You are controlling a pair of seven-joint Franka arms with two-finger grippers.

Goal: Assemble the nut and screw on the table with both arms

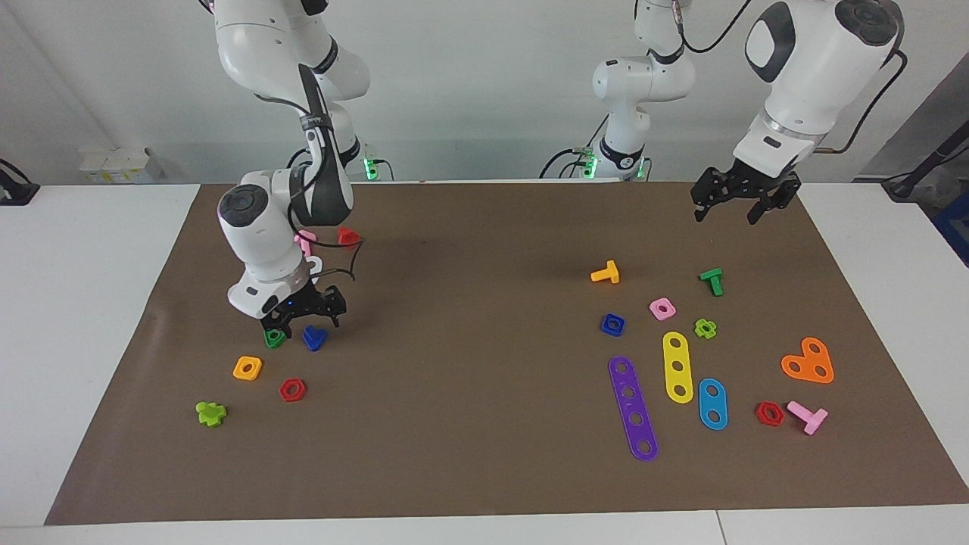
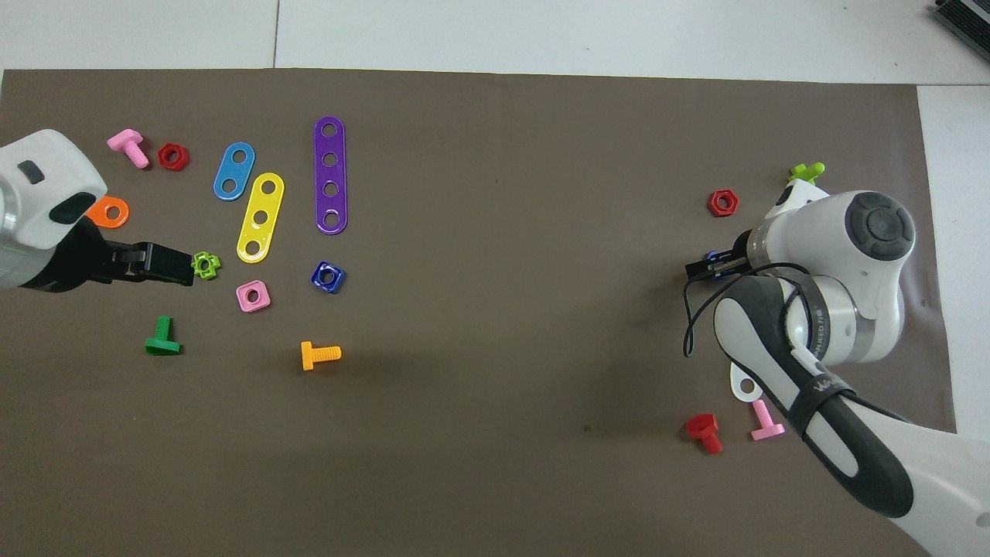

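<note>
The dark blue screw (image 1: 313, 337) lies on the brown mat (image 1: 484, 454) toward the right arm's end, beside a green triangular nut (image 1: 275, 337). My right gripper (image 1: 303, 322) hangs low just over the screw, open, with one finger on each side and nothing in it. In the overhead view the right gripper (image 2: 708, 267) and arm hide nearly all of the screw. The dark blue square nut (image 1: 612, 325) lies flat toward the left arm's end and also shows in the overhead view (image 2: 327, 276). My left gripper (image 1: 728, 213) is open and empty, raised high over the left part of the mat.
Around the blue nut lie a pink nut (image 1: 662, 308), an orange bolt (image 1: 606, 272), a green bolt (image 1: 711, 281) and purple (image 1: 633, 409), yellow (image 1: 677, 366) and blue (image 1: 712, 403) strips. Near the screw lie an orange-yellow nut (image 1: 247, 368), a red nut (image 1: 292, 390) and a red bolt (image 1: 348, 237).
</note>
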